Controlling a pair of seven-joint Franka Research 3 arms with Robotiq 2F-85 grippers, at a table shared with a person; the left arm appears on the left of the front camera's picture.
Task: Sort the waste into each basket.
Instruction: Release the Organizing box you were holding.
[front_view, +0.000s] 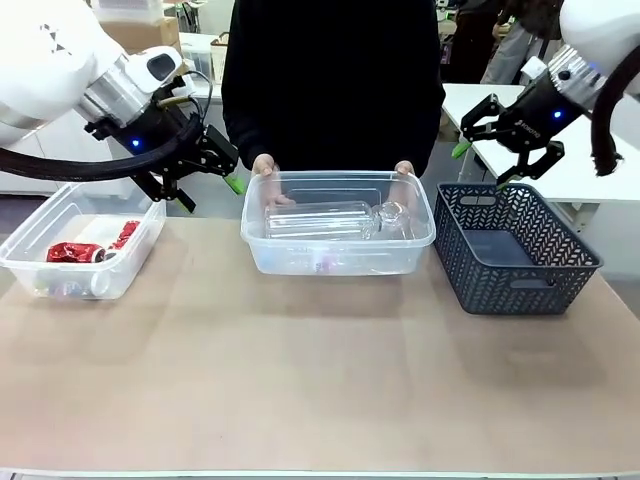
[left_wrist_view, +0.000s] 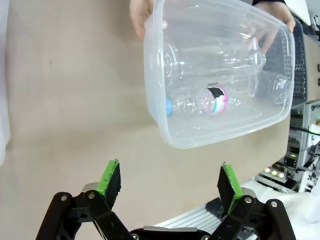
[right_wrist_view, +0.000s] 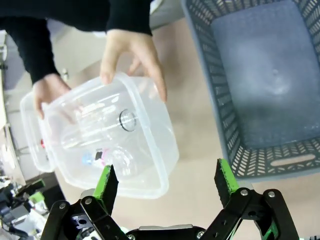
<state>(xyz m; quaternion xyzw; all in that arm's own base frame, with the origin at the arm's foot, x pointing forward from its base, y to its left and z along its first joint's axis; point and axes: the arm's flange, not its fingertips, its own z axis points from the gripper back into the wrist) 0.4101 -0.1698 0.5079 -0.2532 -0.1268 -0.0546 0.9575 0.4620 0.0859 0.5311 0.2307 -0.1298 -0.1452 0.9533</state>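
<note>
The person's hands (front_view: 263, 165) hold a clear basket (front_view: 300, 262) at mid-table; clear plastic bottles (front_view: 320, 218) lie inside it. A second clear basket (front_view: 130, 265) at the left holds crushed red cans (front_view: 70, 252). My left gripper (front_view: 210, 190) hovers open and empty between the two, above the table. In the left wrist view my left gripper (left_wrist_view: 170, 180) looks down at the held basket (left_wrist_view: 155, 75) and a labelled bottle (left_wrist_view: 215, 100). My right gripper (front_view: 482, 165) hangs open and empty, up behind the right side. From the right wrist, my right gripper (right_wrist_view: 167, 182) faces that basket (right_wrist_view: 160, 150).
A dark lattice basket (front_view: 520, 285) stands at the right with nothing in it; from the right wrist the dark lattice basket (right_wrist_view: 260, 75) shows a bare floor. The person stands at the far edge. The brown tabletop (front_view: 320, 380) spreads wide in front.
</note>
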